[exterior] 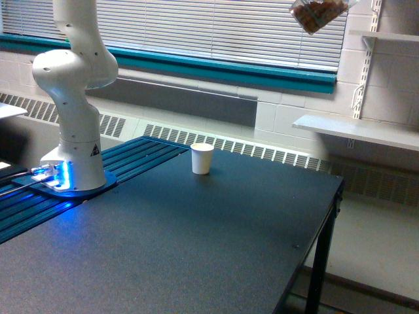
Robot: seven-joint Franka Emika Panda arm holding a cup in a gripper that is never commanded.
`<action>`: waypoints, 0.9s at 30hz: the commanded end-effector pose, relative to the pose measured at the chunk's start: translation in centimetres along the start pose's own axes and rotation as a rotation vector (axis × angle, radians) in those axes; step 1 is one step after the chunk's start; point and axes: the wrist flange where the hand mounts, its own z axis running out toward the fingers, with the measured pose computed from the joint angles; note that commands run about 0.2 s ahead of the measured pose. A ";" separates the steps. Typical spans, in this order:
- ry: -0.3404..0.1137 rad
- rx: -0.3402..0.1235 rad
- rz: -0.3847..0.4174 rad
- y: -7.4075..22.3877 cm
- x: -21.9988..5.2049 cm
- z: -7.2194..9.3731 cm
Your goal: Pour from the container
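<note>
The container, a small clear plastic cup with brown granular bits inside, hangs tilted at the very top edge of the exterior view, right of centre, high above the table. Whatever holds it is cut off by the frame's top, so my gripper is out of view. An opaque white paper cup stands upright on the dark table, far below the container and to its left in the exterior view.
The white arm base with blue lights stands at the table's left. Blue slats run beside it. The table's right edge drops to the floor. White shelves are on the right wall, and window blinds hang behind.
</note>
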 end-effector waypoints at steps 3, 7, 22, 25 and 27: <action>-0.151 -0.059 -0.054 -0.1 -7.8 5.1; -0.200 -0.100 -0.061 1.6 -10.2 6.9; -0.220 -0.143 -0.110 2.7 -13.2 7.1; -0.219 -0.146 -0.125 2.6 -14.1 6.8; -0.220 -0.148 -0.133 2.6 -14.9 6.6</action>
